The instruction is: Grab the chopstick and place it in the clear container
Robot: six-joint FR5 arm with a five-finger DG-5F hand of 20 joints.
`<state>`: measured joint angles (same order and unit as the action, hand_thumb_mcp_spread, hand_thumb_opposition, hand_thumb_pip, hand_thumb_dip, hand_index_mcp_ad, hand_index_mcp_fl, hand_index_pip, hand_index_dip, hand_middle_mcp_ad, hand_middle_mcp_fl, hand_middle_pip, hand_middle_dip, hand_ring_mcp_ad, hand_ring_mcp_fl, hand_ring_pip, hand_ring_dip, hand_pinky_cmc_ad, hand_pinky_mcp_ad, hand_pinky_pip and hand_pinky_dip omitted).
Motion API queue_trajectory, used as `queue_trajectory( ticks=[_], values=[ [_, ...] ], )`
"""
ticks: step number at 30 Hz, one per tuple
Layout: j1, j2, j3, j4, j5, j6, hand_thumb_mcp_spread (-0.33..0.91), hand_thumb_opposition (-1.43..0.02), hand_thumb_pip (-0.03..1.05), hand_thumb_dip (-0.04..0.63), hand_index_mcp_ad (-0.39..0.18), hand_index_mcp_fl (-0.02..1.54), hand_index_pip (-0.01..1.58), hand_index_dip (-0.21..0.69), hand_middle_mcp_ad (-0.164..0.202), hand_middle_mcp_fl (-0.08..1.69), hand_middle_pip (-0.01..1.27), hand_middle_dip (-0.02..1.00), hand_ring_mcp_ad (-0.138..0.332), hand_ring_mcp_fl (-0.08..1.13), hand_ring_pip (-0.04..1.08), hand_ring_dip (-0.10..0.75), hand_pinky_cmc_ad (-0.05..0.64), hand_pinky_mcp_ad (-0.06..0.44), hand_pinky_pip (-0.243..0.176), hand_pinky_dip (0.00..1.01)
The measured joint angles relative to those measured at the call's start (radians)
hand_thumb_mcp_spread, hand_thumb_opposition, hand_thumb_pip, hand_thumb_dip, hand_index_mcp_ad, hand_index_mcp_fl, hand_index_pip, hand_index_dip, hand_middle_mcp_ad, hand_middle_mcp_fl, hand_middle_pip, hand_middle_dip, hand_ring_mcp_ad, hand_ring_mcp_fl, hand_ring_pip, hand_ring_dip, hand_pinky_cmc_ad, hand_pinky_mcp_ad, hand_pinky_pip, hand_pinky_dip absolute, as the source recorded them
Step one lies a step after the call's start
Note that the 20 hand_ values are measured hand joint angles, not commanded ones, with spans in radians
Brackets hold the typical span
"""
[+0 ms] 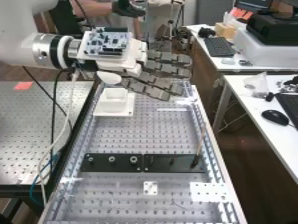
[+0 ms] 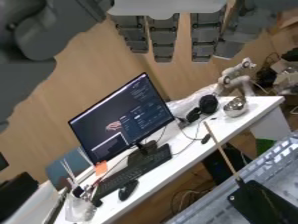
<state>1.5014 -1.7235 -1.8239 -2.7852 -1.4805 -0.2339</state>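
Hand (image 1: pixel 166 69), fingers (image 2: pixel 163 41) straight and apart, chopstick (image 1: pixel 201 140) (tilted a little) rising from black plate (image 1: pixel 171 163)

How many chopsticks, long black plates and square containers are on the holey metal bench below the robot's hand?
Chopstick, standing up from one black plate: 1
Black plates, end to end: 2
Square container, at the far end: 1
Total of these kinds: 4

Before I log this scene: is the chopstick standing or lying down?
Standing, with a slight lean: the chopstick rises from the black plate, its upper end free.
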Motion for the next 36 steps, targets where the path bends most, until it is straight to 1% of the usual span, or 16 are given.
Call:
queue_trajectory(
  ticks=[5,9,10,12,13,14,17,18,20,22,24,25,28,30,33,36],
  values=[
    [-0.005,-0.037,-0.017,0.073,0.046,0.091,0.1,-0.65,0.32,0.007,0.038,-0.01,0.05,0.019,0.093,0.01,0.09,0.03,0.218,0.03,0.07,0.003,0.208,0.168,-0.145,0.2],
    [-0.009,-0.058,-0.032,0.135,0.052,0.123,0.12,-0.66,0.33,0.003,0.038,-0.01,0.05,0.019,0.091,0.01,0.1,0.03,0.218,0.03,0.07,0.0,0.208,0.168,-0.145,0.23],
    [-0.01,-0.065,-0.04,0.159,0.066,0.135,0.14,-0.66,0.35,0.003,0.038,-0.01,0.05,0.019,0.094,0.02,0.1,0.03,0.218,0.03,0.07,0.0,0.208,0.171,-0.145,0.23],
    [-0.011,-0.075,-0.052,0.21,0.094,0.156,0.16,-0.66,0.47,0.007,0.038,-0.01,0.05,0.038,0.091,0.07,0.1,0.03,0.222,0.03,0.07,0.0,0.199,0.178,-0.145,0.24],
    [-0.012,-0.082,-0.061,0.247,0.111,0.172,0.16,-0.66,0.49,0.003,0.037,-0.01,0.05,0.079,0.091,0.11,0.11,0.06,0.22,0.03,0.07,0.0,0.195,0.178,-0.145,0.24],
    [-0.013,-0.088,-0.066,0.275,0.125,0.186,0.17,-0.66,0.5,0.009,0.026,-0.01,0.06,0.086,0.094,0.14,0.11,0.09,0.223,0.03,0.07,0.0,0.194,0.182,-0.145,0.24],
    [-0.016,-0.125,-0.085,0.381,0.195,0.276,0.21,-0.66,0.53,0.049,0.017,0.01,0.07,0.202,0.089,0.2,0.1,0.21,0.229,0.02,0.07,0.0,0.197,0.185,-0.145,0.24],
    [-0.017,-0.131,-0.087,0.391,0.206,0.29,0.23,-0.66,0.58,0.068,0.007,0.03,0.07,0.213,0.093,0.21,0.11,0.25,0.229,0.02,0.08,0.003,0.197,0.185,-0.141,0.24],
    [-0.019,-0.162,-0.089,0.424,0.254,0.351,0.23,-0.66,0.65,0.084,-0.024,0.04,0.07,0.223,0.094,0.25,0.1,0.3,0.225,0.01,0.08,0.003,0.197,0.182,-0.141,0.24],
    [-0.02,-0.187,-0.088,0.439,0.282,0.389,0.22,-0.68,0.65,0.11,-0.045,0.08,0.07,0.232,0.091,0.28,0.1,0.36,0.223,0.0,0.08,0.012,0.201,0.178,-0.141,0.24],
    [-0.02,-0.21,-0.083,0.446,0.305,0.416,0.25,-0.7,0.65,0.138,-0.049,0.12,0.07,0.237,0.091,0.28,0.1,0.41,0.223,0.01,0.08,0.026,0.211,0.201,-0.141,0.23],
    [-0.02,-0.223,-0.078,0.449,0.32,0.43,0.26,-0.71,0.66,0.15,-0.054,0.14,0.07,0.25,0.094,0.3,0.1,0.43,0.223,0.01,0.06,0.026,0.211,0.201,-0.145,0.22],
    [-0.018,-0.246,-0.067,0.451,0.353,0.452,0.26,-0.71,0.75,0.182,-0.08,0.2,0.07,0.251,0.091,0.35,0.09,0.45,0.222,0.01,0.09,0.042,0.211,0.199,-0.141,0.23],
    [-0.017,-0.261,-0.057,0.449,0.366,0.47,0.25,-0.71,0.75,0.202,-0.089,0.24,0.09,0.251,0.091,0.35,0.09,0.46,0.22,0.01,0.09,0.044,0.215,0.199,-0.141,0.23],
    [-0.015,-0.285,-0.036,0.439,0.381,0.495,0.28,-0.73,0.76,0.244,-0.093,0.26,0.21,0.218,0.091,0.35,0.09,0.5,0.218,0.01,0.09,0.072,0.227,0.199,-0.141,0.23],
    [-0.013,-0.309,-0.009,0.426,0.395,0.514,0.3,-0.75,0.84,0.278,-0.094,0.28,0.39,0.173,0.091,0.34,0.09,0.51,0.211,0.01,0.09,0.094,0.239,0.199,-0.145,0.22]
  ],
)
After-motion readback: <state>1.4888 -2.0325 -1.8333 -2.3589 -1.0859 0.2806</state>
